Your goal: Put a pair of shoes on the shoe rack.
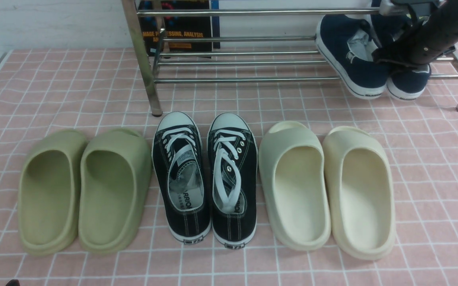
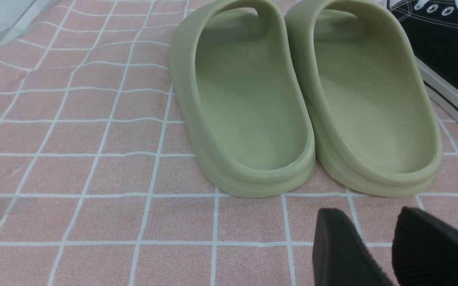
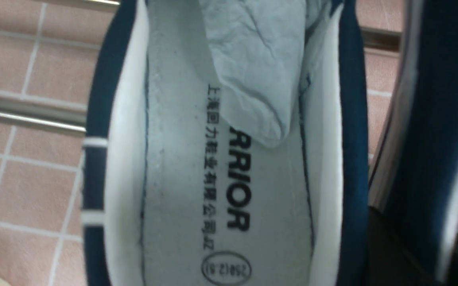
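At two o'clock we are apparently parking the pair of shoes (image 1: 344,63), tipped toward us, across the shoe rack's (image 1: 233,79) thin bars; the right hand's (image 1: 392,59) grip we cannot tell, and the left hand (image 2: 366,216) is waiting released.

1. Left gripper (image 2: 384,246) hangs low, its black fingers (image 2: 340,246) parted, nothing between them.
2. Right arm (image 1: 435,28) slants forward and down; right gripper (image 1: 388,58) jaw stance unclear.
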You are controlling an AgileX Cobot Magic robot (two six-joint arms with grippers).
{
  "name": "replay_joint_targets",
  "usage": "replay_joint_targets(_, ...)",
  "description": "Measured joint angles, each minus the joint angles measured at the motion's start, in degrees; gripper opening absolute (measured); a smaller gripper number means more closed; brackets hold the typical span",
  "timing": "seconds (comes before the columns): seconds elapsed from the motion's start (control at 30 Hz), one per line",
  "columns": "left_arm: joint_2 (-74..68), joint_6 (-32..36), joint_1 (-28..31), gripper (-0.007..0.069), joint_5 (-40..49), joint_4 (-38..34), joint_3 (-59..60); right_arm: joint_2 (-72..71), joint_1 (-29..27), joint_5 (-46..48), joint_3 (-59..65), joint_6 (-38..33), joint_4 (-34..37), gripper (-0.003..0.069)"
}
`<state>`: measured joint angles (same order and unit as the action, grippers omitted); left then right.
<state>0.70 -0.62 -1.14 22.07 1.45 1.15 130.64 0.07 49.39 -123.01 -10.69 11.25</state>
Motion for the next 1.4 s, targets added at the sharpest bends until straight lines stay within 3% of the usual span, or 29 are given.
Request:
replay_joint_targets(0.23,0.0,0.0,0.0,0.024,0.0,0.0,0.0,-0.14,-0.07,3.22,-2.67,-0.2,-0.35,0.0343)
replay_joint_targets(0.43,0.0,0.0,0.0,0.024,0.0,0.0,0.0,-5.03,-0.19,7.27,-2.69,-0.21,-1.43,0.0387)
replay_joint_targets(0.53,0.0,0.0,0.0,0.024,0.0,0.0,0.0,-9.91,-0.13,8.79,-2.69,-0.26,-1.44,0.0365)
replay_joint_targets(0.67,0.0,0.0,0.0,0.024,0.0,0.0,0.0,-17.34,-0.13,10.48,-3.0,-0.32,-1.85,0.0285)
replay_joint_targets(0.77,0.0,0.0,0.0,0.024,0.0,0.0,0.0,-21.88,-0.13,11.31,-2.93,-0.39,-3.05,0.021)
replay_joint_targets(0.8,0.0,0.0,0.0,0.024,0.0,0.0,0.0,-26.76,-0.13,11.38,-2.06,-0.39,-4.62,0.0141)
replay_joint_targets(0.83,0.0,0.0,0.0,0.024,0.0,0.0,0.0,-27.36,-0.13,11.38,-1.89,-0.39,-4.62,0.0141)
replay_joint_targets(0.93,0.0,0.0,0.0,0.024,0.0,0.0,0.0,-39.02,-0.13,8.4,4.81,-0.39,-8.74,0.0013)
replay_joint_targets(1.0,0.0,0.0,0.0,0.024,0.0,0.0,0.0,-43.63,-0.13,5.48,8.94,-0.39,-10.23,-0.0013)
replay_joint_targets(1.07,0.0,0.0,0.0,0.024,0.0,0.0,0.0,-50.86,-0.13,0.44,16.77,-0.39,-12.02,-0.0017)
replay_joint_targets(1.2,0.0,0.0,0.0,0.024,0.0,0.0,0.0,-71.0,-0.13,-20.15,44.91,0.64,-13.11,-0.0017)
replay_joint_targets(1.23,0.0,0.0,0.0,0.024,0.0,0.0,0.0,-71.85,-0.13,-21.17,46.25,0.76,-13.11,-0.0017)
replay_joint_targets(1.33,0.0,0.0,0.0,0.024,0.0,0.0,0.0,-87.71,-0.13,-38.71,72.2,3.08,-13.11,-0.0015)
replay_joint_targets(1.4,0.0,0.0,0.0,0.024,0.0,0.0,0.0,-93.63,-0.13,-43.93,81.62,3.46,-13.15,-0.0013)
